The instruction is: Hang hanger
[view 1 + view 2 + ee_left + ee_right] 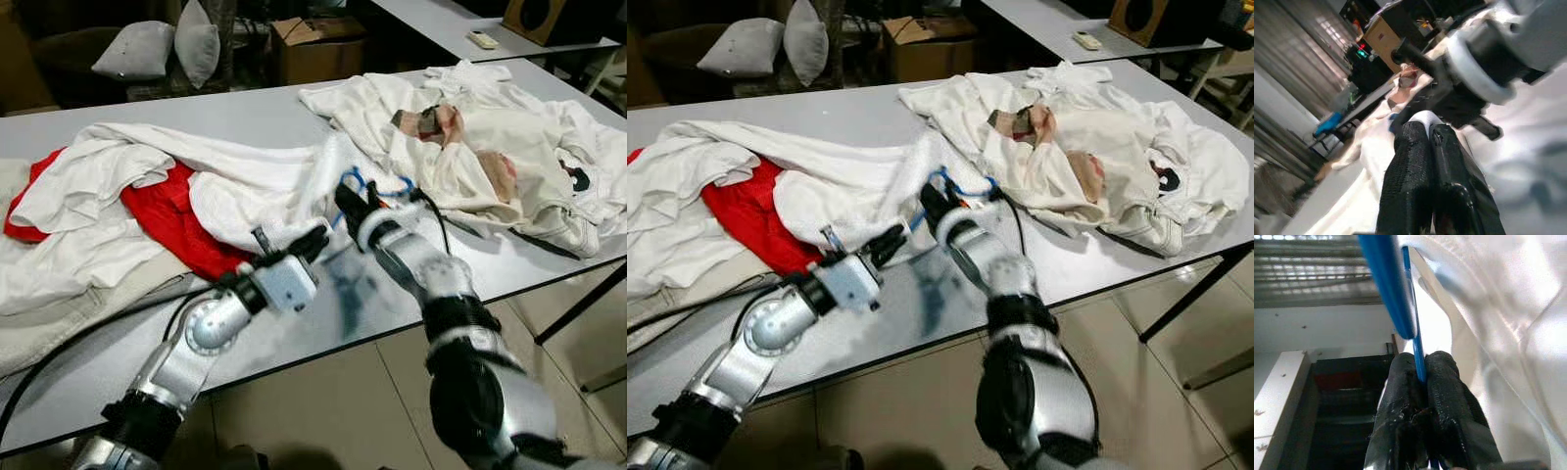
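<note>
Nearest you, your left tool (312, 241) has its fingers pressed together on nothing, hovering over the edge of the white garment just left of the right arm. Your right tool (350, 202) is pinched shut on the thin blue hanger (1413, 328), which lies at the near edge of the white garment (294, 186). So the grasp looks done; working the hanger further into the white garment remains. Farther right lies a second white garment (509, 137); no rail is visible.

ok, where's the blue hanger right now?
The blue hanger is mid-table in the eye views, pinched in the right pincer, half buried in the white garment; the left pincer, shut, sits just to its left.
</note>
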Tool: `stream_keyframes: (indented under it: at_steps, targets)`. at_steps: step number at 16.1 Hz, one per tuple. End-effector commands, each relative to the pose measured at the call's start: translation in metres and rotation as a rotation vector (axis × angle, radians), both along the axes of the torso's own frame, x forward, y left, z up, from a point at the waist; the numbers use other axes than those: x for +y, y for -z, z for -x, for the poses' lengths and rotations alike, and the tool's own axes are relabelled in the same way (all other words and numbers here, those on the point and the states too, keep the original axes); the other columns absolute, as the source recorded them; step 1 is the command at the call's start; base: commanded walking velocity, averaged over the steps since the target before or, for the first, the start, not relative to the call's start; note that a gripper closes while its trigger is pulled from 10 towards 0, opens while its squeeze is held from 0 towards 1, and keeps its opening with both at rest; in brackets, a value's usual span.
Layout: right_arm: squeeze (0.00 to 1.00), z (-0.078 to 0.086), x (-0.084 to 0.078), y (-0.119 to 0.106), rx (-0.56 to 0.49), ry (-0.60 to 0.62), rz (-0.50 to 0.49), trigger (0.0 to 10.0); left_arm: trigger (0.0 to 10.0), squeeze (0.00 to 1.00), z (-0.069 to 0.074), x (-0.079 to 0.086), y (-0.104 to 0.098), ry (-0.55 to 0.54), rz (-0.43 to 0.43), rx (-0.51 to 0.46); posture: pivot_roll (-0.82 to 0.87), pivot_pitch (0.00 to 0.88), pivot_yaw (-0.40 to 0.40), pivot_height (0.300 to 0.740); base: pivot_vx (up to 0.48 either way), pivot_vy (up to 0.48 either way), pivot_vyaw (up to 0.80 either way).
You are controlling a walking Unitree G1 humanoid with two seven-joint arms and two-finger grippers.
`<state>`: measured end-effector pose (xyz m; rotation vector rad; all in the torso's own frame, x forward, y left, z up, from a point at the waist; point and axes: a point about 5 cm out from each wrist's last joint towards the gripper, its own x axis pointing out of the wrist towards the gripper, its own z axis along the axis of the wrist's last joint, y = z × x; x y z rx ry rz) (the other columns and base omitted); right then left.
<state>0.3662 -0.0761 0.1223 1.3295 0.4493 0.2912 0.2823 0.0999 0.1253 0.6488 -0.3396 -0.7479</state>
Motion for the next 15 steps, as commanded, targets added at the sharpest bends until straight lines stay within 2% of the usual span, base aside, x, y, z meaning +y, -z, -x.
stream_keyframes:
  at_steps: [1, 2, 3, 4, 7, 9, 11, 12, 13, 15]
  targets:
    - [0.00, 0.001, -0.001, -0.002, -0.001, -0.004, 0.001, 10.0, 8.3, 0.00, 0.006, -0.008, 0.005, 0.068, 0.028, 0.113, 0.08, 0.004, -0.028, 0.740, 0.000, 0.000, 0.00]
    - [0.00, 0.001, -0.004, -0.003, -0.002, 0.005, 0.000, 10.0, 10.0, 0.00, 0.009, -0.010, 0.006, 0.092, 0.033, 0.144, 0.08, 0.004, -0.028, 0.740, 0.000, 0.000, 0.00]
    - [0.00, 0.001, -0.013, -0.004, -0.006, 0.036, -0.005, 10.0, 10.0, 1.00, 0.013, -0.014, 0.006, 0.131, 0.083, 0.238, 0.08, 0.000, -0.022, 0.740, 0.000, 0.000, 0.00]
    - [0.00, 0.003, -0.018, -0.005, -0.010, 0.054, -0.009, 10.0, 10.0, 1.00, 0.014, -0.015, 0.003, 0.156, 0.120, 0.291, 0.08, 0.000, -0.018, 0.740, 0.000, 0.000, 0.00]
    - [0.00, 0.005, -0.026, -0.007, -0.023, 0.067, -0.004, 10.0, 10.0, 1.00, 0.012, -0.012, -0.003, 0.171, 0.136, 0.345, 0.09, 0.000, -0.011, 0.740, 0.000, 0.000, 0.00]
    - [0.00, 0.005, -0.030, -0.009, -0.042, 0.071, -0.008, 10.0, 10.0, 1.00, 0.008, -0.001, -0.008, 0.143, 0.126, 0.393, 0.10, 0.000, -0.006, 0.740, 0.000, 0.000, 0.00]
    - [0.00, 0.007, -0.034, -0.011, -0.069, 0.071, 0.026, 10.0, 10.0, 1.00, 0.003, 0.016, -0.019, 0.068, 0.198, 0.433, 0.10, 0.000, 0.005, 0.740, 0.000, 0.000, 0.00]
    - [0.00, 0.008, -0.037, -0.013, -0.102, 0.063, 0.074, 10.0, 10.0, 1.00, 0.003, 0.022, -0.026, 0.053, 0.251, 0.442, 0.10, 0.000, 0.007, 0.740, 0.000, 0.000, 0.00]
    - [0.00, 0.009, -0.040, -0.016, -0.112, 0.066, 0.083, 10.0, 10.0, 0.00, 0.003, 0.029, -0.036, 0.038, 0.333, 0.456, 0.09, 0.000, 0.012, 0.740, 0.000, 0.000, 0.80]
    - [0.00, 0.011, -0.047, -0.021, -0.128, 0.069, 0.111, 10.0, 10.0, 0.00, 0.005, 0.037, -0.054, 0.036, 0.441, 0.461, 0.09, 0.000, 0.012, 0.740, 0.000, 0.000, 0.80]
